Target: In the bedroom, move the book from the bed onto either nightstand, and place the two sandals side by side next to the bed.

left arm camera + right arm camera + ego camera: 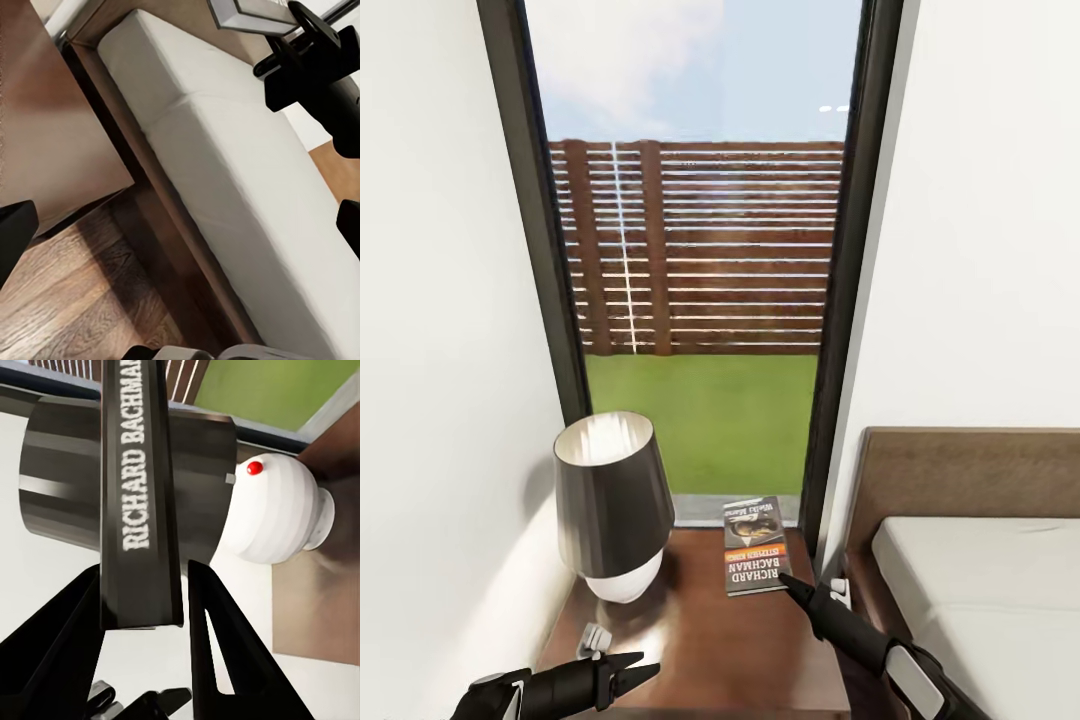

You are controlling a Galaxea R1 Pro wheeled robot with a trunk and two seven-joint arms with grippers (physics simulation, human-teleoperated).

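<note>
In the head view the black left tool [645, 668] points in over the near left corner of the glossy dark reddish-brown wooden nightstand [700, 640], its fingers spread wide open and nothing between them. Behind it on that table stands a lamp with a dark grey tapered shade and a white ribbed base [610, 500]. Past the lamp a tall dark-framed window [540, 250] gives onto green grass and a brown slatted fence. To the right of the lamp the thin dark paperback with an orange band and white "RICHARD BACHMAN" lettering [755, 545] is held in the right tool above the table top. The black right tool [792, 583] has its tip at the book's near right corner. The right wrist view adds what the head view hides: the book's spine [139, 495] sits in the gap between the two spread black fingers [217, 645], which grip it. Farthest right is the low bed with a dark brown wooden frame and off-white mattress [1000, 590]; the left wrist view shows its long side [225, 172] running just beside the table, above brown plank floor [75, 300]
</note>
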